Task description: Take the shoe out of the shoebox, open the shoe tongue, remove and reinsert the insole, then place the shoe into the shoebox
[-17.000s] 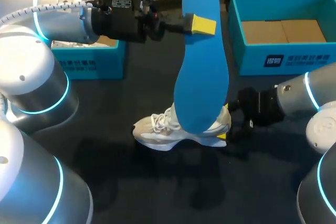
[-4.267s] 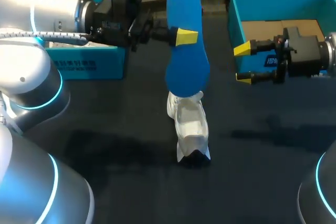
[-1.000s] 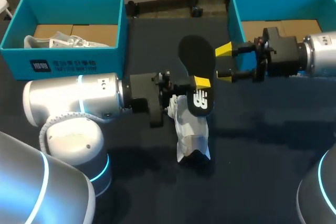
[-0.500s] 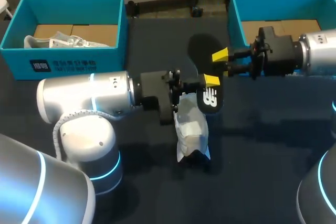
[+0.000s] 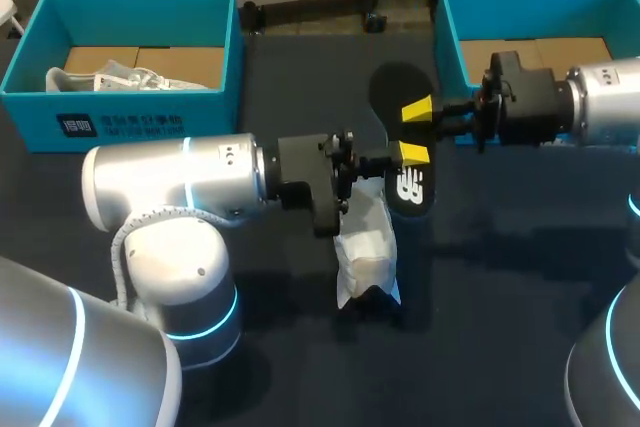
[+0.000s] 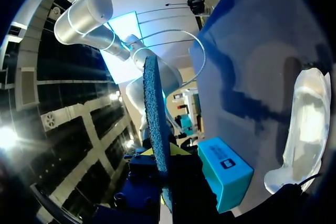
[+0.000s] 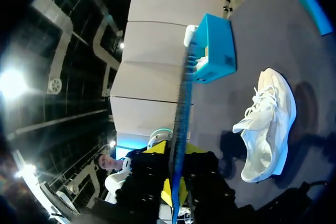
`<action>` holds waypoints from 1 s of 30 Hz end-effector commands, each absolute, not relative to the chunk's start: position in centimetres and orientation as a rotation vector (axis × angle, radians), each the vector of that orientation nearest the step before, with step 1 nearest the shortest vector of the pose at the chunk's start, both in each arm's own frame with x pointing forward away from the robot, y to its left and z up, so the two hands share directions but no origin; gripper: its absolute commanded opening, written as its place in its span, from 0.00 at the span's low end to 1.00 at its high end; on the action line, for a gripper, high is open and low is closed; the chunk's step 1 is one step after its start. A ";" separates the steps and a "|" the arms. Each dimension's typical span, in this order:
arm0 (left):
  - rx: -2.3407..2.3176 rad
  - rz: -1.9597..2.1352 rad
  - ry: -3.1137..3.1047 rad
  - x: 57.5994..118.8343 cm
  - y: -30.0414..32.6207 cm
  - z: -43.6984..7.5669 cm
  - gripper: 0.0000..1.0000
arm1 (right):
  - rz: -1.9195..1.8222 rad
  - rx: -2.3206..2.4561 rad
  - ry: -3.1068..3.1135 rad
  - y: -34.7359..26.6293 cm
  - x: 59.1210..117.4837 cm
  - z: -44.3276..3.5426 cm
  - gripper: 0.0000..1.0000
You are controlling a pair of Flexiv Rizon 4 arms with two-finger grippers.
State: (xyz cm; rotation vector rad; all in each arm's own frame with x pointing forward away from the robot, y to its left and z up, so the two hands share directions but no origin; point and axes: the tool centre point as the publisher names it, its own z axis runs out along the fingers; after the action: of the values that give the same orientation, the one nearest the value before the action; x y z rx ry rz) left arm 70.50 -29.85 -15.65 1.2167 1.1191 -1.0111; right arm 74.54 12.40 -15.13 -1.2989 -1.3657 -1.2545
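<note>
Currently: insole (image 5: 408, 185) is held off the table (image 5: 520, 317), dark logo side up, above the far end of the shoe (image 5: 365, 247). Left gripper (image 5: 410, 155) is clamped on the insole near mid-length. Right gripper (image 5: 418, 110) is closed on it further up, from the opposite side. Both wrist views show the insole edge-on between that arm's fingers. The white shoe lies on the table, out of both boxes. Left box (image 5: 120, 2) holds a second shoe (image 5: 115, 77). Right box (image 5: 447, 37) shows its cardboard floor.
</note>
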 end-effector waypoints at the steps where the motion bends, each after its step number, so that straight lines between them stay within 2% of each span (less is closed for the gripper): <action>1: 1.206 -1.005 1.124 70.3 -30.2 -15.8 0.00 | -1.261 -1.297 -1.365 12.6 74.5 -15.3 0.00; 5: 1.208 -1.006 1.130 70.3 -30.1 -15.8 0.00 | -1.265 -1.297 -1.365 12.6 74.5 -15.4 0.00; 6: 1.209 -1.006 1.131 70.3 -30.1 -15.7 0.07 | -1.265 -1.298 -1.365 12.6 74.5 -15.4 0.00; 7: 1.209 -1.009 1.137 70.3 -30.0 -15.6 0.79 | -1.266 -1.300 -1.363 12.5 74.5 -15.5 0.00; 8: 1.209 -1.012 1.142 70.3 -29.9 -15.6 1.00 | -1.266 -1.301 -1.362 12.4 74.6 -15.6 0.00; 30: 1.294 -0.916 1.336 72.1 -23.4 -15.2 1.00 | -1.242 -1.333 -1.345 11.0 75.0 -17.0 0.00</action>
State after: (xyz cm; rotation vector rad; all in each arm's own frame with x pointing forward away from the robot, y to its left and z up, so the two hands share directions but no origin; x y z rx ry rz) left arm 72.12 -24.95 -15.75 1.2457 1.2994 -0.9290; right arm 75.28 11.13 -16.88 -1.3288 -1.3472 -1.2393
